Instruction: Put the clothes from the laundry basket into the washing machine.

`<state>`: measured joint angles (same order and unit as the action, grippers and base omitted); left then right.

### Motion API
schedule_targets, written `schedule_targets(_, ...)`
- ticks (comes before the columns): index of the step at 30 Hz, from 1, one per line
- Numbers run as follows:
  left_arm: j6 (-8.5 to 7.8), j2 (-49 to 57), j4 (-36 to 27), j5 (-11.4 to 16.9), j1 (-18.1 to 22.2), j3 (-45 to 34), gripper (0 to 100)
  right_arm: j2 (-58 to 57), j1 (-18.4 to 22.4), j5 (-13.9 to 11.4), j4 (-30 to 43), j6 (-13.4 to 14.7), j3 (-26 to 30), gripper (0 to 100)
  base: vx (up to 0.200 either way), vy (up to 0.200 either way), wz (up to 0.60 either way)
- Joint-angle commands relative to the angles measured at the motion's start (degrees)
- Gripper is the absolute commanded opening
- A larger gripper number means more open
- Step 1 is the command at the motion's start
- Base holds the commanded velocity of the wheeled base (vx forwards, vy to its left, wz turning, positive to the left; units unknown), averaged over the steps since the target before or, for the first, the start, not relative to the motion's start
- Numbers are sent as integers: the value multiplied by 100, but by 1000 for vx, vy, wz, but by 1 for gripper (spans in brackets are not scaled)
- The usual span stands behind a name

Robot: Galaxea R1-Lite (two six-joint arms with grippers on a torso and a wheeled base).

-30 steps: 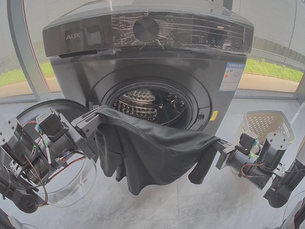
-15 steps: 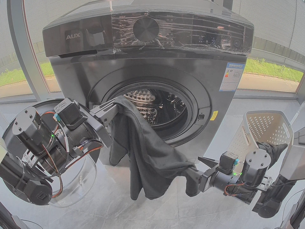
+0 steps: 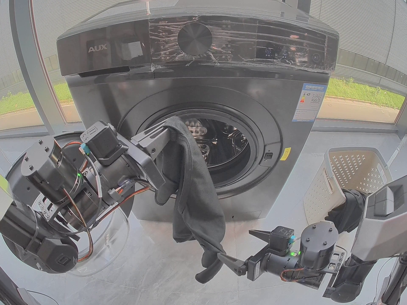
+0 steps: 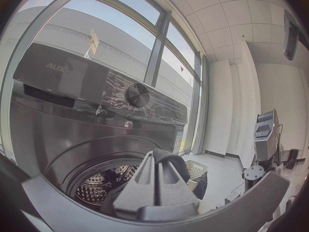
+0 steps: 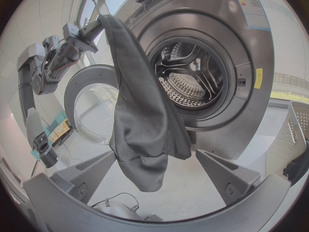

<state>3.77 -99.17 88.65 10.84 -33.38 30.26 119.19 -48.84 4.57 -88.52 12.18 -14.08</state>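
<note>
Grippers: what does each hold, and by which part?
The left gripper pinches the dark garment by its upper edge; the right gripper is open, holding nothing.

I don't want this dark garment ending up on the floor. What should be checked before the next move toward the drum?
1. The door swung open, clear of the opening: ok.
2. The drum mouth unobstructed: ok.
3. The left hand shut on the dark garment: ok.
4. The right hand open: ok. Whether the garment's hanging end touches one finger: cannot tell.
5. Garment inside the drum: not ok. It hangs outside, down the machine's front.
</note>
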Motion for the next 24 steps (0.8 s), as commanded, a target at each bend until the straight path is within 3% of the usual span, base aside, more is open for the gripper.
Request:
schedule_targets(1, 10, -94, -6, -29, -55, 209, 0, 140, -416, -9, 1, 30, 28, 100, 0, 0, 0)
schedule_targets(11, 1, -155, 3, -73, -46, 209, 0, 606, -249, 53, 1, 4, 46, 100, 0, 0, 0)
schedule_targets(19, -25, -138, 3, -64, -72, 156, 0, 702, 155, 9, 1, -58, -780, 100, 0, 0, 0)
schedule_targets(21, -25, -138, 3, -55, -143, 156, 0, 702, 181, -123, 1, -75, -1035, 100, 0, 0, 0)
schedule_targets(22, -25, -138, 3, -64, -169, 147, 0, 711, 225, -343, 1, -93, -1202, 100, 0, 0, 0)
schedule_targets(24, -25, -138, 3, -64, -195, 156, 0, 746, 340, -554, 10, -269, -1448, 100, 0, 0, 0)
